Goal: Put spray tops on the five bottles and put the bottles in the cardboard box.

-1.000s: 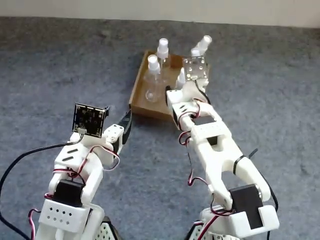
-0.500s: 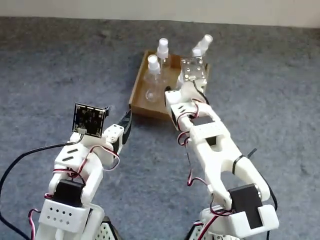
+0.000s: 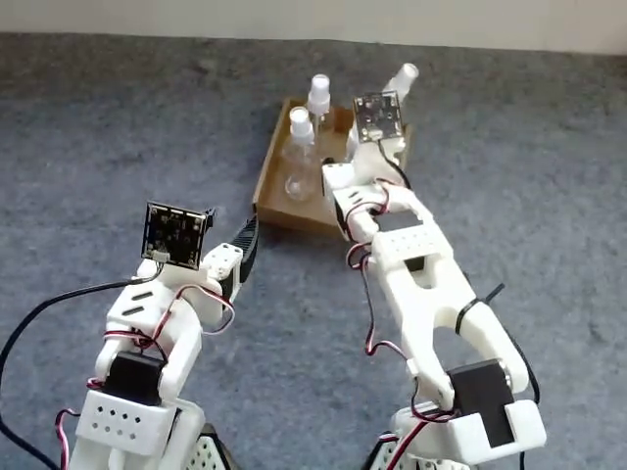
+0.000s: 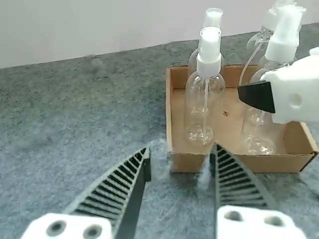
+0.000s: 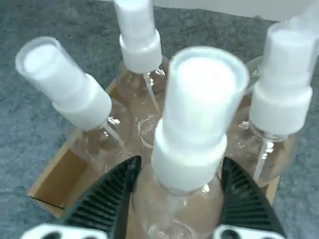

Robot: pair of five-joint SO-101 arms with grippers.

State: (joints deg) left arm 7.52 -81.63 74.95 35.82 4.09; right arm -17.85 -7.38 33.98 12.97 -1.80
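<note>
We see the box (image 3: 265,186) on the grey tabletop (image 3: 118,127), ahead of both arms. The right arm (image 3: 421,284) stretches out over it. In its wrist view the right tool (image 5: 180,164) has its two black fingers (image 5: 107,199) part open on either side of a clear bottle (image 5: 192,199), just below the white spray top (image 5: 199,94). We take the tool as not yet clamped on this bottle. The bottle sits within the box walls, on the right arm's side. We cannot tell whether its base rests on the box floor.

Round it in the box we see a second bottle (image 5: 97,142), a third bottle (image 5: 149,84) and a fourth bottle (image 5: 271,149), each with its own spray top on.

The left arm (image 3: 157,323) is drawn back on its own side. The left tool (image 4: 180,149) hangs low over the tabletop with its ribbed fingers part open and nothing between them. It points at the box's near wall and stops just short of it, touching neither the box nor any bottle.
</note>
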